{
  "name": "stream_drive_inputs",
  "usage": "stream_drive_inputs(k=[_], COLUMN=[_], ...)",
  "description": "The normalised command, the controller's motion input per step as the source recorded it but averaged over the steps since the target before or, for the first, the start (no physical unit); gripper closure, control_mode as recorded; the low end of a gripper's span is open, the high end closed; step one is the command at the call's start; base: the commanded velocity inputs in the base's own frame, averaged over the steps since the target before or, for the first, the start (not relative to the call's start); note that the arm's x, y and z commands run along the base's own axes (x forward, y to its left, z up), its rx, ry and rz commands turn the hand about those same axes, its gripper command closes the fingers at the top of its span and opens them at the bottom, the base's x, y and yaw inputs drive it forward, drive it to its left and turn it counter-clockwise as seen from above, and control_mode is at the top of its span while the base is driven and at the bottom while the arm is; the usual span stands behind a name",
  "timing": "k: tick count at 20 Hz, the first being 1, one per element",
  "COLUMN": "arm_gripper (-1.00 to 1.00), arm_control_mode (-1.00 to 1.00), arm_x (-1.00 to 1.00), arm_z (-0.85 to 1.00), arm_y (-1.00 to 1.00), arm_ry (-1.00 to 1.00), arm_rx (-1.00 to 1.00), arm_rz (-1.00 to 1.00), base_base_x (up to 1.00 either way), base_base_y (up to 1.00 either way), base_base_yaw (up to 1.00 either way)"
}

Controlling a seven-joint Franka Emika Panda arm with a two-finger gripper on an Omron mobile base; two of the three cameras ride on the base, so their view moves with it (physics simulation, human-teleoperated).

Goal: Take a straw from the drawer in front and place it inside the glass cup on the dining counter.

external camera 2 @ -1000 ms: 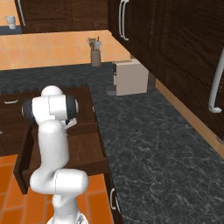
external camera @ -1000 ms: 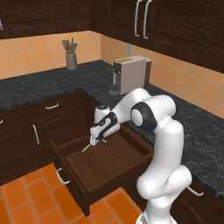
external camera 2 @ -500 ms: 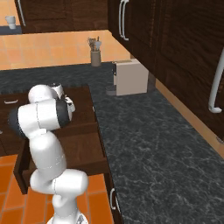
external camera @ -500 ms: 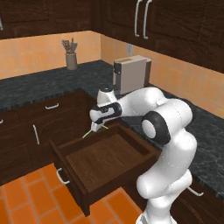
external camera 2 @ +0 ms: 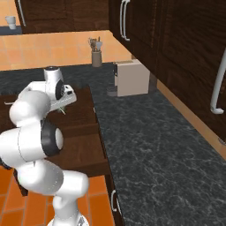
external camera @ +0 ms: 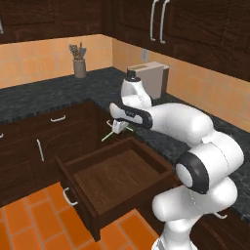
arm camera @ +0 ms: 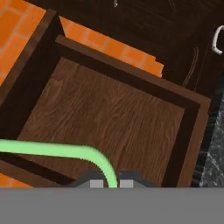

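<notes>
My end effector (external camera: 117, 128) hung above the back edge of the drawer (external camera: 114, 181), fingers pinched tight on the straw (external camera: 109, 135). In the left base view the straw stuck out from the tips down & to the left as a thin pale green stick, free end in the air, not touching the wood. In the hand view the straw (arm camera: 57, 151) ran as a green band across the lower left, then bent down into the narrow gap betw. my two finger tips at the bottom. In the right base view only a short green bit of the straw (external camera 2: 62, 110) showed under my wrist; the end effector (external camera 2: 66, 98) itself was mostly hidden there by my own arm.

Drawer sat below the tips, pulled out over the orange tiled floor (external camera: 29, 224), its bare wooden bottom (arm camera: 105, 122) in plain sight. Its curved silver handle (external camera: 68, 197) was on the front, farthest from the tips.

Beyond the tips, on the black speckled desk (external camera: 44, 95), stood a beige boxy appliance (external camera: 149, 78), & well off toward the corner a utensil holder (external camera: 79, 67). Glass cup: likely the small pale one at the far top left of the right base view; dining desk: couldn't tell where from these views.
</notes>
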Motion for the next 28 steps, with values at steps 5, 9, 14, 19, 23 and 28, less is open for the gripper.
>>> stream_drive_inputs(k=[5, 9, 14, 19, 23, 28], arm_gripper=[1.0, 1.0, 1.0, 1.0, 1.0, 1.0], arm_control_mode=[-1.0, -1.0, 1.0, 1.0, 1.0, 1.0], arm_x=[-0.74, -0.52, 0.0, 0.0, 0.0, 0.0], arm_z=[0.88, 0.46, 0.0, 0.0, 0.0, 0.0], arm_y=[-0.62, -0.37, 0.0, 0.0, 0.0, 0.0], arm_ry=[0.0, -0.01, 0.0, 0.0, 0.0, 0.0], arm_rx=[0.0, 0.0, 0.0, 0.0, 0.0, 0.0], arm_rz=[-0.05, -0.01, 0.0, 0.0, 0.0, 0.0], base_base_x=[0.0, 0.0, -1.0, -0.79, -0.42, -0.71], base_base_y=[0.0, 0.0, -0.04, 0.59, 0.77, 0.25], base_base_yaw=[0.0, 0.0, 0.05, 0.62, 0.73, 0.28])
